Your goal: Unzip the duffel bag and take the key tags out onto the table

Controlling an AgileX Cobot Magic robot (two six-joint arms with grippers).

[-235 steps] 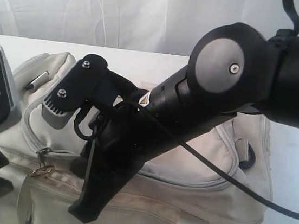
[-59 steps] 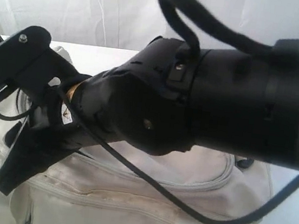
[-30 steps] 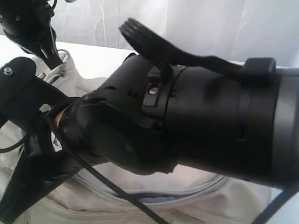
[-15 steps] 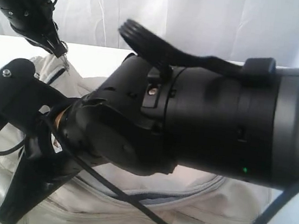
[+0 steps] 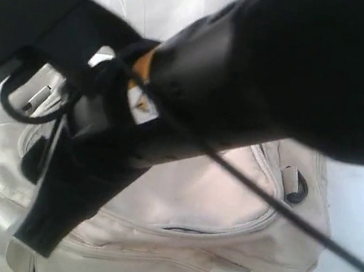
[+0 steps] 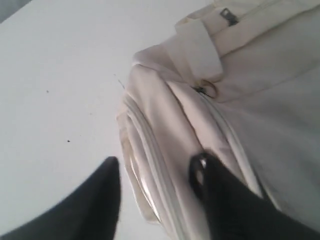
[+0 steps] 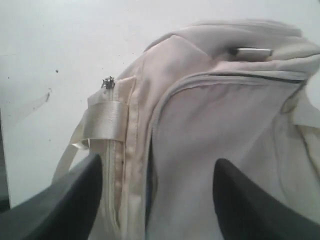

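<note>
1. Duffel bag [image 5: 213, 206] lies on the table [image 5: 358, 217]. Its cream fabric fills most of the exterior view, with bare tabletop beyond its right end. Which table edge it is nearest cannot be told.
2. The tabletop is plain white, with a few small dark specks in the left wrist view.
3. A white curtain [image 5: 172, 2] hangs in soft folds behind.
4. The right arm [image 5: 277, 68], black and blurred, crosses the upper exterior view close to the camera. A black cable [image 5: 279, 211] trails over the bag.
5. The left gripper [image 6: 156, 167] has its fingers apart at the bag's end, one over bare table and one over fabric, gripping nothing.
6. The right gripper [image 7: 157, 167] is spread wide. The bag's end and a satin strap [image 7: 102, 120] show between its fingers, and nothing is clamped.
7. The top zip [image 5: 184, 229] shows a thin dark slit.
8. Half a second earlier the left gripper was partly open above the bag's far left end, and it has since left that spot. The right arm has swung up. The zip gap then looked wider.
</note>
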